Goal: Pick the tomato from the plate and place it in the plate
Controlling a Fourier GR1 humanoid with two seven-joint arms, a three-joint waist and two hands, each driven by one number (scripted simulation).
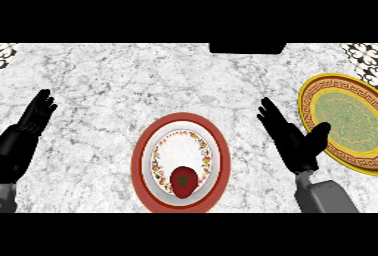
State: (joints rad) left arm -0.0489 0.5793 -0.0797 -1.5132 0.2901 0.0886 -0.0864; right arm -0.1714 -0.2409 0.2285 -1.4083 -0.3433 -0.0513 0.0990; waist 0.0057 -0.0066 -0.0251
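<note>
tomato (184,181): red, with a dark green star of a stem scar on top, lying in the near part of the red plate (145,150), on its white centre. the red plate has a broad red rim, a ring of small flower or fruit pattern inside it, and a plain white middle; it sits on the counter (148,80) low in the view, between my two hands.

right hand (293,138): black, fingers straight and spread, released, holding nothing. it shows just right of the red plate, apart from it, with its thumb toward the yellow plate (336,150). the grey forearm runs down to the lower edge.

yellow plate: yellow rim with a dark key-pattern band and a green centre, lying at the right edge, partly cut off by it. the thumb overlaps its near rim in the view; whether they touch i cannot tell.

left hand (26,131): black, fingers straight and pointing up, released, resting at the left edge, well apart from the red plate.

counter: pale grey-white marble with fine veining, filling the whole view. a dark block (246,47) shows at its far edge, and patterned black-and-white tile (363,54) shows at both far corners.
</note>
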